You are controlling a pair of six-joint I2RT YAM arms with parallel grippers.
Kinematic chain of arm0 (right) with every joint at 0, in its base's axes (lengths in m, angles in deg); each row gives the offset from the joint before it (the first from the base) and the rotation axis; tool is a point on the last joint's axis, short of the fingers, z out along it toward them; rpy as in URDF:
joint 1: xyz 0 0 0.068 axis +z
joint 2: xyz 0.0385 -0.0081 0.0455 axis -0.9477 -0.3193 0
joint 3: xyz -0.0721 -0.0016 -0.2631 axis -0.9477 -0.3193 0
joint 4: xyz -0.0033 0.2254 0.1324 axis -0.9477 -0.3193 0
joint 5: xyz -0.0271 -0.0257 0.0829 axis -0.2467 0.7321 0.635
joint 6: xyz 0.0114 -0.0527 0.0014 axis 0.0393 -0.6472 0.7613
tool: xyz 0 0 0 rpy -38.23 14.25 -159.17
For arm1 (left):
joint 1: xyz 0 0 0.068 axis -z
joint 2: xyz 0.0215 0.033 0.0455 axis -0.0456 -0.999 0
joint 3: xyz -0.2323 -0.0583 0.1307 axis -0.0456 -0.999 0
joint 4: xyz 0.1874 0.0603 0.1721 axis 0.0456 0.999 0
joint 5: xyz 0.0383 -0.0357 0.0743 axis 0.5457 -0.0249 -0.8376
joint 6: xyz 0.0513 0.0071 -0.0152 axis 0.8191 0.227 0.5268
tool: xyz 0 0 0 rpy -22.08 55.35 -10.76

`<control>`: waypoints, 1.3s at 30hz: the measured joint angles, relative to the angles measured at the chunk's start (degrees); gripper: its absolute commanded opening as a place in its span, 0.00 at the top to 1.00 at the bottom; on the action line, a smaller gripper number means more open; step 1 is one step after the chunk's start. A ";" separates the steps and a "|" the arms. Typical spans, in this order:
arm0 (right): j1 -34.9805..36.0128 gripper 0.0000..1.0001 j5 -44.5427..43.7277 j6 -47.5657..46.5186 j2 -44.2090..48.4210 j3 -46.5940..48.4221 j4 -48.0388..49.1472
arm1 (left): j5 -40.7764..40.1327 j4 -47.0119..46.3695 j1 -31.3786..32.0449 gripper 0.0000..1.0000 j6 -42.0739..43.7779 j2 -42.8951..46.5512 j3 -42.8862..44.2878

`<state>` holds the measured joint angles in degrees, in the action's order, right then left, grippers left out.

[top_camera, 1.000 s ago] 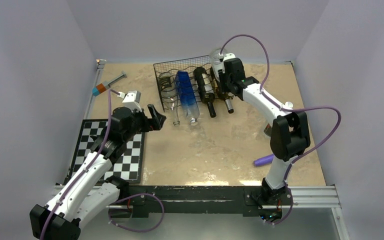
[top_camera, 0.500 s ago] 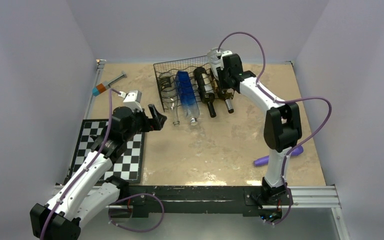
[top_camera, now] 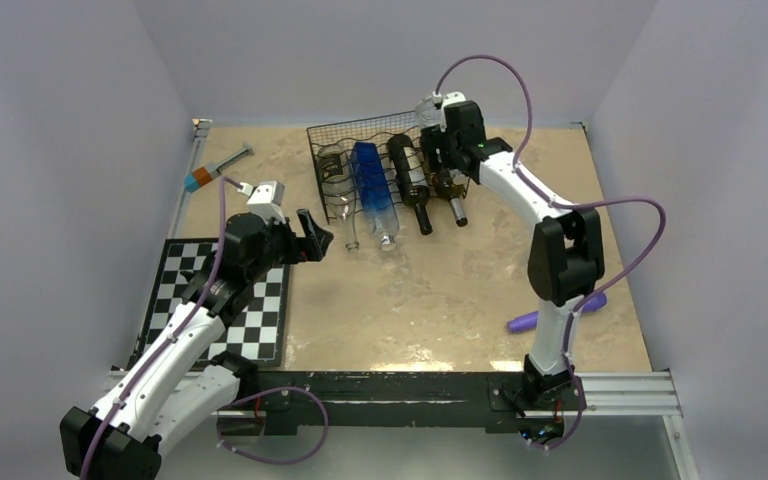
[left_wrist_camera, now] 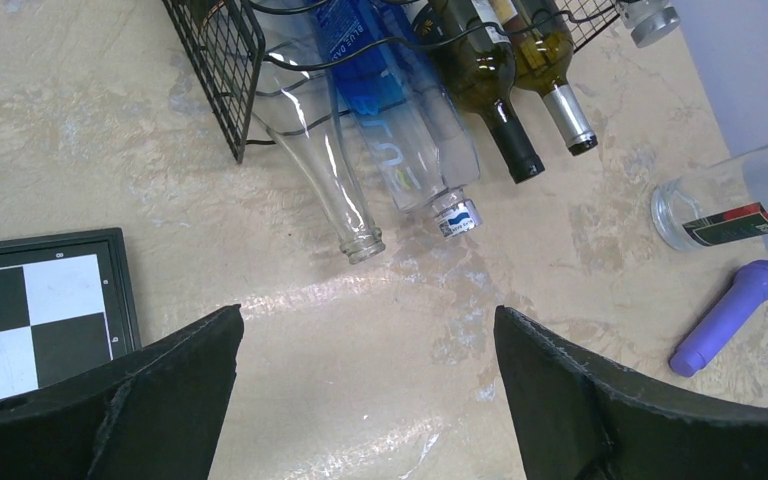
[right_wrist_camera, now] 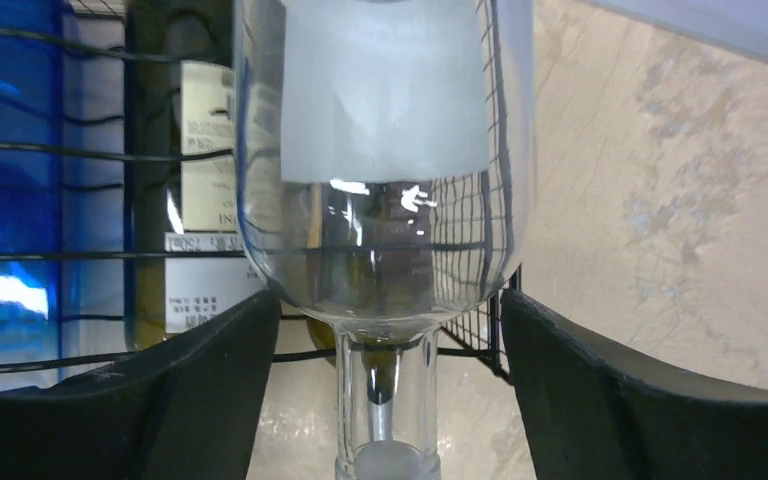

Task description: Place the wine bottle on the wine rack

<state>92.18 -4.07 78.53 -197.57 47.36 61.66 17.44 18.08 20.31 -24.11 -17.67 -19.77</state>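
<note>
bottle (right_wrist_camera: 380, 200): over right end of rack (top_camera: 350, 130), neck out front, guessing so it settles in a groove | right claw (right_wrist_camera: 385, 310): straddling it, can't tell if gripping or let go | left claw (left_wrist_camera: 365, 330): spread wide, empty, parked off rack's front

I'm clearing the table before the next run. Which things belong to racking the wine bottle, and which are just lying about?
Job: wine rack; clear bottle; right gripper, open around its neck; four racked bottles.
Lying about: chessboard; syringe; purple stick; loose red-labelled bottle.
</note>
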 measured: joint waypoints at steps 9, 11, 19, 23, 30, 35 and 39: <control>0.31 0.01 -0.79 1.40 2.45 9.84 -6.21 | 0.42 -0.28 0.00 0.01 0.55 0.02 0.11; 0.22 0.02 -0.96 2.60 4.59 10.69 -9.01 | 0.81 -0.72 0.00 0.01 0.81 0.02 0.26; -0.28 0.02 -7.74 7.48 15.85 11.58 -24.02 | 4.39 -3.85 0.00 0.01 3.58 -0.02 1.11; -3.37 0.02 -11.89 12.00 23.63 6.78 -29.24 | 5.60 -4.35 0.00 0.01 5.33 -0.24 2.69; -12.04 0.02 -17.62 21.44 31.47 -1.49 -37.00 | 7.34 -5.42 0.00 0.01 7.17 -0.79 4.17; -14.27 0.03 -20.31 23.69 34.49 -5.97 -38.64 | 7.56 -5.81 0.00 0.01 7.48 -1.51 4.17; -17.44 0.06 -21.20 24.70 35.78 -9.03 -39.08 | 7.58 -6.49 0.00 0.01 7.48 -2.03 4.17</control>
<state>74.73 -25.27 103.23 -161.79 38.33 22.58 25.03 11.59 20.31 -16.64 -19.70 -15.60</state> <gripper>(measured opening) 0.956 0.991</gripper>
